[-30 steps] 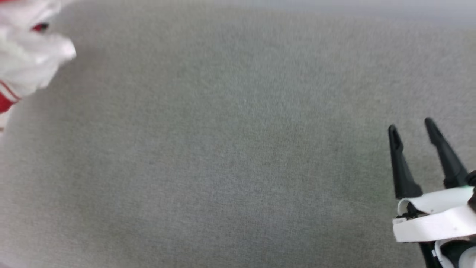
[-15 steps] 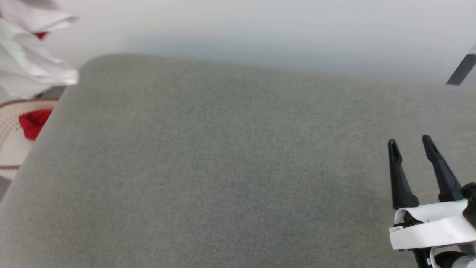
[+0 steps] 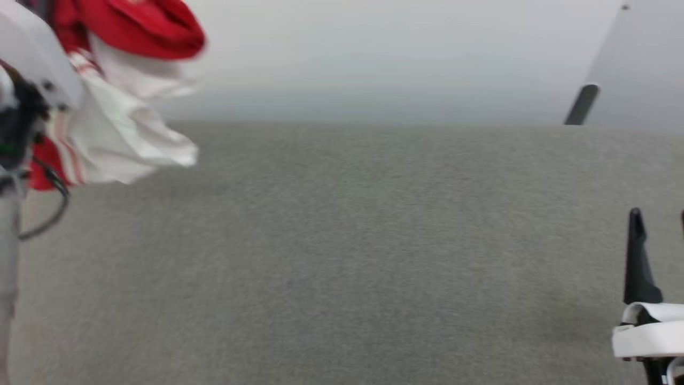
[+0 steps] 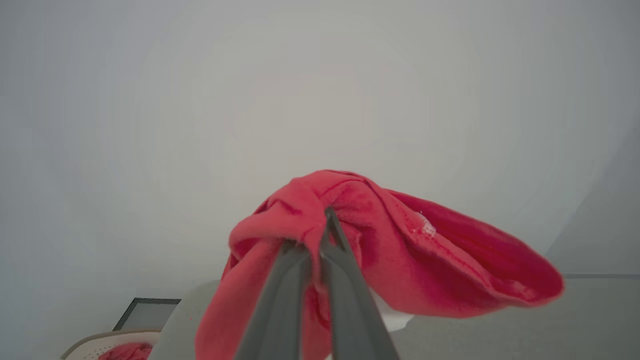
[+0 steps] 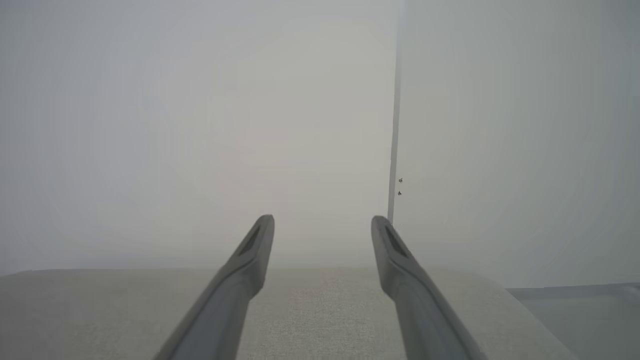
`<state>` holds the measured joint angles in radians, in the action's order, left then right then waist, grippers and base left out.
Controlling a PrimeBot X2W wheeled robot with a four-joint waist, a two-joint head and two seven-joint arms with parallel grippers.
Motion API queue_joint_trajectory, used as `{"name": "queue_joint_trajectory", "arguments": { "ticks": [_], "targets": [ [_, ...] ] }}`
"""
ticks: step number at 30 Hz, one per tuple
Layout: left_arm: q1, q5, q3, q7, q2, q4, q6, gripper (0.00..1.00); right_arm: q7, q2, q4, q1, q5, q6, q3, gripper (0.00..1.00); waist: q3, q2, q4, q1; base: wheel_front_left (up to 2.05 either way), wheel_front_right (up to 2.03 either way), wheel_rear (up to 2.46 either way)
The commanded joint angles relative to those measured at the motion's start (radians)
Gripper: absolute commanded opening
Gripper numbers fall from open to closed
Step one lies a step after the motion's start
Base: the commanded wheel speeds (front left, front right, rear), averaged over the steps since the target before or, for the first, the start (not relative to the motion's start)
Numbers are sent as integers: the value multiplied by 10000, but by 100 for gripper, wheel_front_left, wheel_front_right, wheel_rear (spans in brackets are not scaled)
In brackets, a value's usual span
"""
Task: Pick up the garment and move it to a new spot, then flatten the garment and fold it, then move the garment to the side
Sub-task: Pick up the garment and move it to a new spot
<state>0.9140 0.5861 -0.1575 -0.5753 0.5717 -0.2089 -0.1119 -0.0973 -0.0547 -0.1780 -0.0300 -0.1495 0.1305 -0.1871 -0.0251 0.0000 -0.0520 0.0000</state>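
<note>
Garment: off the surface, up in the air at the upper left of the head view, blurred. Red bunch on top, with a white sleeve and its red-and-white stripes hanging below. The sleeve's lower edge sits over the far left part of the grey surface; cannot tell whether it touches

Left gripper: clenched on a fold of the red fabric, its fingers pressed together. The cloth wraps round the tips and balloons out to the right in the left wrist view. In the head view the left arm, with its pale cover and dark cable, stands in front of the garment

Right gripper: released, with the fingers wide apart and nothing between them. It is well above the surface and points toward the pale wall. In the head view one dark finger shows at the lower right, and the other is cut by the frame edge. Well apart from the garment

Basket: cream and perforated, at the lower left of the left wrist view, past the surface's edge. A small red cloth lies in it, apart from the garment
</note>
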Motion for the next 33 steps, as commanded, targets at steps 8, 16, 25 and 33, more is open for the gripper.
{"name": "queue_joint_trajectory", "arguments": {
  "ticks": [8, 16, 25, 33],
  "targets": [
    [-1826, 258, -166, -1099, -464, 3148, -1279, 0, -232, 38, 308, 93, 114, 6, -795, 100, -110, 0, 1211, 0, 0, 0, 0],
    [-3047, 122, -939, -1522, -1125, 4789, -1989, 0, -478, 53, 639, 37, -5, 6, -815, 100, -368, 0, 1659, 0, 0, 0, 0],
    [-3992, 23, -1937, -1592, -1753, 4924, -2138, 0, -735, 54, 1098, -188, -266, 4, -698, 100, -627, 0, 1892, 0, 0, 0, 0],
    [-4836, 113, -2641, -1434, -2014, 4082, -1938, 0, -937, 56, 1493, -281, -473, 4, -501, 100, -807, 0, 2029, 0, 0, 0, 0]
  ]
}}
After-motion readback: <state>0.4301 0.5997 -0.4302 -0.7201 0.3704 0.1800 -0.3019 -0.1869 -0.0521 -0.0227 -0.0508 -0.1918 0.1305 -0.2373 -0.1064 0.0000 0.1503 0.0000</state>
